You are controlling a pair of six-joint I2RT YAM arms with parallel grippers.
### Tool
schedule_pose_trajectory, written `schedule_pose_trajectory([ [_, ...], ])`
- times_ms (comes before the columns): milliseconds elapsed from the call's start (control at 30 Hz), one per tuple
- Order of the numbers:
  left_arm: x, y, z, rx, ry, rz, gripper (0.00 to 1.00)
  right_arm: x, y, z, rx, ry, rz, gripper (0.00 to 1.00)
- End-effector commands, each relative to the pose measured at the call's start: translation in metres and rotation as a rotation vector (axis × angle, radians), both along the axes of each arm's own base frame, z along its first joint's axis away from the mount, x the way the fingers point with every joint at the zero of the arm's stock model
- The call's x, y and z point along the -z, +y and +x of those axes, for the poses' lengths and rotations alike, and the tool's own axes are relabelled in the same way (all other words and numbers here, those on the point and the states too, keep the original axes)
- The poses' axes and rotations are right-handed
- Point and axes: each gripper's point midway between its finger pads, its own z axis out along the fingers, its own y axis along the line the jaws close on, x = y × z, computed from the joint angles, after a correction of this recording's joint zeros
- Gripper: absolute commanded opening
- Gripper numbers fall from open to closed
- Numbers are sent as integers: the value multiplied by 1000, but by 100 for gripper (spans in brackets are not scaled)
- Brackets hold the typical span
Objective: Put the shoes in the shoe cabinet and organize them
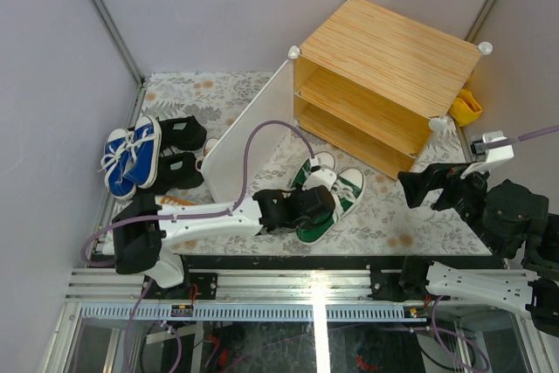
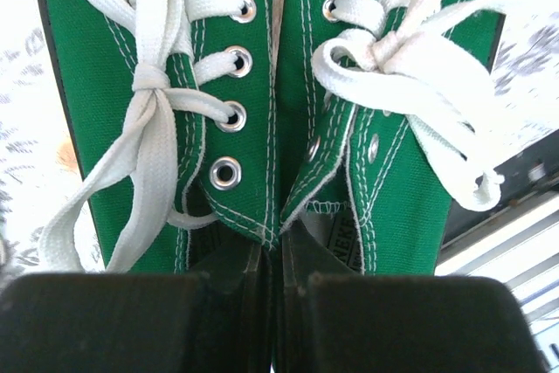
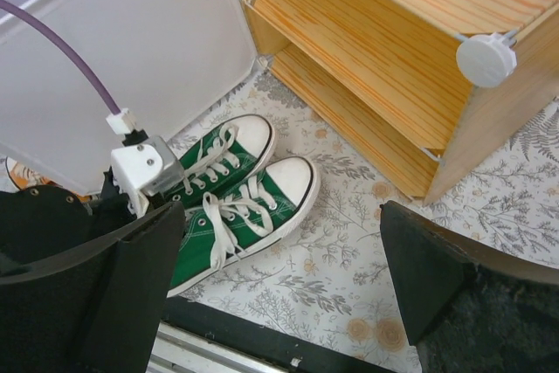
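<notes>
One flower-patterned bench [image 1: 384, 216] carries everything. Toward its far right stands the shoe cabinet [image 1: 389, 58]. Its white door [image 1: 249, 141] is swung wide, so both wooden shelves show no shoes and are reachable from the arms' side. At far left the black shoes [image 1: 179, 150] and blue sneakers [image 1: 133, 155] are bunched beside the door's outer face, well apart from the opening. The green sneakers [image 1: 342, 196] lie side by side just before the lower shelf, toes toward it, apparently lined up for sliding in. The left pincer [image 2: 275, 255] is clenched on their two adjoining inner collars, probably so that the pair moves as one. The right pincer [image 3: 284, 216] hangs spread and empty near the cabinet's front right corner, seemingly kept out of the way.
</notes>
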Motion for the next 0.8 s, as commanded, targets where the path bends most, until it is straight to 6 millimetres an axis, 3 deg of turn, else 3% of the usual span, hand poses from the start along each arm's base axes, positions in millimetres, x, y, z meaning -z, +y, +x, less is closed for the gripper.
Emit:
schedule_pose_trajectory([
  [0, -95, -27, 44, -56, -200, -171, 0, -21, 2, 4, 4, -40, 7, 99],
  [300, -143, -41, 108, -101, -232, -261, 0, -38, 13, 6, -31, -51, -11, 100],
  [500, -153, -59, 152, -87, -228, -262, 0, -43, 17, 5, -51, -64, 14, 100],
  [767, -180, -57, 207, -121, -268, -342, 0, -47, 18, 5, -61, -76, 22, 100],
])
